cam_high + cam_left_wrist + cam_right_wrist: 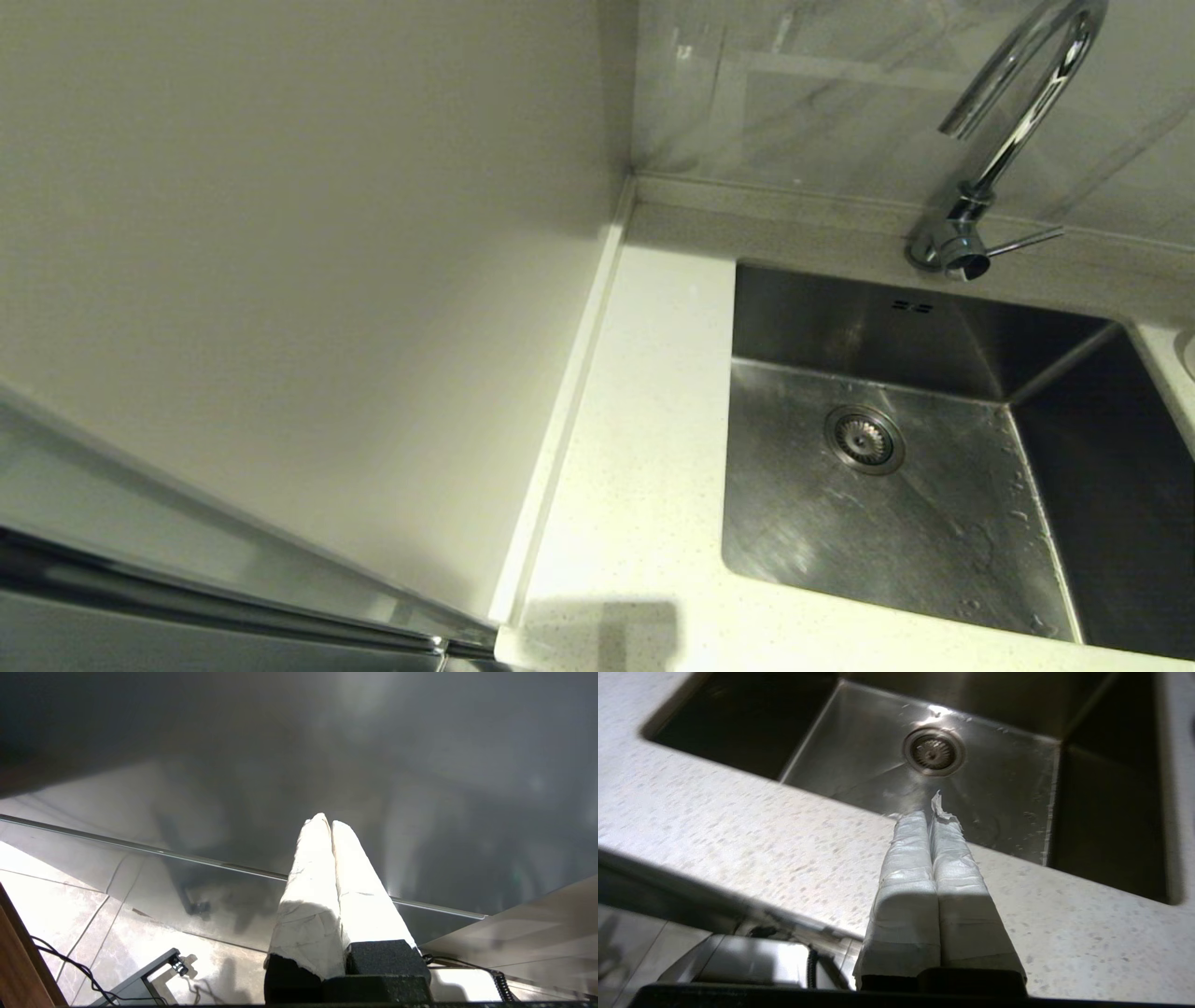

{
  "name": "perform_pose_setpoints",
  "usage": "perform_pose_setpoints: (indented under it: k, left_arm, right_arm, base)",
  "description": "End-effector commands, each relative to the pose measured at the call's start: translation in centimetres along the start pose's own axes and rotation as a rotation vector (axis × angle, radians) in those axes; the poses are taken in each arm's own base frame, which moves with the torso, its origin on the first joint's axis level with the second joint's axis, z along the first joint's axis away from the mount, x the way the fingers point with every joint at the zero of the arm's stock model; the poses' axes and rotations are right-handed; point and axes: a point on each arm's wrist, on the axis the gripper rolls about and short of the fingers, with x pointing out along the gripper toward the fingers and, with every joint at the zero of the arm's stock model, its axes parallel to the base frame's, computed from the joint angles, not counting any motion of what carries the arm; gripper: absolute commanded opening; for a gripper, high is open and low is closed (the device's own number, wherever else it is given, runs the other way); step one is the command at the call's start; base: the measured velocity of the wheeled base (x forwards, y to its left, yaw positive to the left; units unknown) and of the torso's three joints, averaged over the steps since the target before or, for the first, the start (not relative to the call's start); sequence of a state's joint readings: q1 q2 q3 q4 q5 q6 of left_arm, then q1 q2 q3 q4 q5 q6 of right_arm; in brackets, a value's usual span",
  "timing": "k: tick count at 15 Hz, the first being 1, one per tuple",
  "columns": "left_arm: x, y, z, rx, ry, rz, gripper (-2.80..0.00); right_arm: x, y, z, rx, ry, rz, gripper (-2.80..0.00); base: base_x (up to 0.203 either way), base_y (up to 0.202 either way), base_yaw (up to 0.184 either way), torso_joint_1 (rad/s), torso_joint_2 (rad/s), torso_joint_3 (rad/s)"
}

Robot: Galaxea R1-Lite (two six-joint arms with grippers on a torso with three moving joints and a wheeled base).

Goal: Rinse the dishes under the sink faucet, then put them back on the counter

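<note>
The steel sink (934,532) lies right of centre in the head view, its round drain strainer (864,439) bare and water drops on the basin floor. Behind it rises the chrome faucet (1018,121) with its thin side lever (1025,243). Off-white speckled counter (644,448) runs along the sink's left and front. No bowls show in any view. My right gripper (930,816) is shut and empty, hovering over the front counter strip (752,830) just short of the sink (887,765). My left gripper (327,821) is shut and empty, low beside a dark cabinet front (327,756).
A plain beige wall panel (299,280) fills the left of the head view, with a metal edge (233,597) below it. A marbled backsplash (822,93) stands behind the faucet. The left wrist view shows tiled floor (60,905) and cables (84,975).
</note>
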State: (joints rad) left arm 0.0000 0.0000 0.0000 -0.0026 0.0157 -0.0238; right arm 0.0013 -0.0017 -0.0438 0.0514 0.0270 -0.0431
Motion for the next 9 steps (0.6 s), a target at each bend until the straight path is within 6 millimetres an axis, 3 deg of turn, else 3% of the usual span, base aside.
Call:
perform_pose_setpoints:
  k: [1, 9]
  left_arm:
    - [-0.03, 0.00, 0.00, -0.001, -0.004, -0.002, -2.80]
    - [-0.03, 0.00, 0.00, -0.001, -0.004, -0.001, -2.80]
  right_arm:
    - [0.39, -0.06, -0.80, 0.018, 0.002, -0.038, -2.80]
    - [0.35, -0.09, -0.63, 0.032, -0.007, -0.045, -2.80]
  base:
    - [0.000, 0.000, 0.000, 0.000, 0.00, 0.000]
    - [0.000, 0.000, 0.000, 0.000, 0.00, 0.000]
